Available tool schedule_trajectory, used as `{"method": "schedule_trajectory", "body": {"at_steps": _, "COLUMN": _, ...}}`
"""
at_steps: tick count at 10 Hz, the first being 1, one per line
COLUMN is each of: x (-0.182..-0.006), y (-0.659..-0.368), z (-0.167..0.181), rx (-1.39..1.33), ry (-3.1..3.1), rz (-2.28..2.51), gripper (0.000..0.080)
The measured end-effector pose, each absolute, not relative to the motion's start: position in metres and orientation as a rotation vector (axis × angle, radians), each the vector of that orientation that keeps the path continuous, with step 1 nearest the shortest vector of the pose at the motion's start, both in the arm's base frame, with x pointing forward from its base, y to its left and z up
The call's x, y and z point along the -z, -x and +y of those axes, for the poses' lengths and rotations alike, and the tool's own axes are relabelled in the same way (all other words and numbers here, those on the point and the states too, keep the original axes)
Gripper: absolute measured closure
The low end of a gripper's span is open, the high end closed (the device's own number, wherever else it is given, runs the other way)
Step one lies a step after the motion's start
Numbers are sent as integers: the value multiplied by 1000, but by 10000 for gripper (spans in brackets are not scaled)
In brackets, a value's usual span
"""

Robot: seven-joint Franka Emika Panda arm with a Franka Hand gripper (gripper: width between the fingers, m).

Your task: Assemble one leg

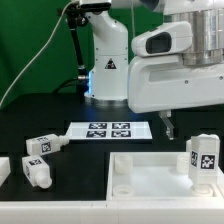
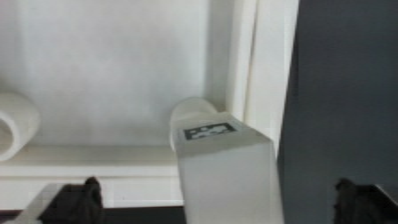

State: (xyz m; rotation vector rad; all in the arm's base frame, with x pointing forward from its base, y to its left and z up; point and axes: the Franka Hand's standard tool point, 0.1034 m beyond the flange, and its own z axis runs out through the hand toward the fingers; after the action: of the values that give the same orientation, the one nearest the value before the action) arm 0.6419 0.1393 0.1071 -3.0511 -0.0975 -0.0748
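A white leg (image 1: 204, 155) with a square tag stands upright at a corner of the large white tabletop (image 1: 150, 172), at the exterior view's right. My gripper (image 1: 197, 124) hangs just above it, and one light grey finger (image 1: 169, 128) shows below the hand. In the wrist view the leg (image 2: 222, 150) rises between my two fingertips (image 2: 71, 200), which stand wide apart and do not touch it. The gripper (image 2: 217, 206) is open and holds nothing. The tabletop (image 2: 107, 60) fills most of that view.
Two more tagged legs (image 1: 40, 145) (image 1: 38, 170) lie on the black table at the exterior view's left. The marker board (image 1: 108, 129) lies in front of the robot base (image 1: 105, 70). A rounded white feature (image 2: 15, 125) sits on the tabletop.
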Motion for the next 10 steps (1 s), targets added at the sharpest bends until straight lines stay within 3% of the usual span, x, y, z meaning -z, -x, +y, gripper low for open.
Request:
{"method": "schedule_trajectory", "body": {"at_steps": 7, "x": -95, "y": -640, "z": 136, "rx": 60, "ry": 3049, "rz": -151, "gripper": 152}}
{"method": "schedule_trajectory", "body": {"at_steps": 9, "x": -94, "y": -639, "z": 136, "rx": 59, "ry": 3048, "rz": -171, "gripper": 466}}
{"method": "schedule_trajectory", "body": {"at_steps": 10, "x": -94, "y": -639, "z": 136, "rx": 58, "ry": 3048, "rz": -171, "gripper": 466}}
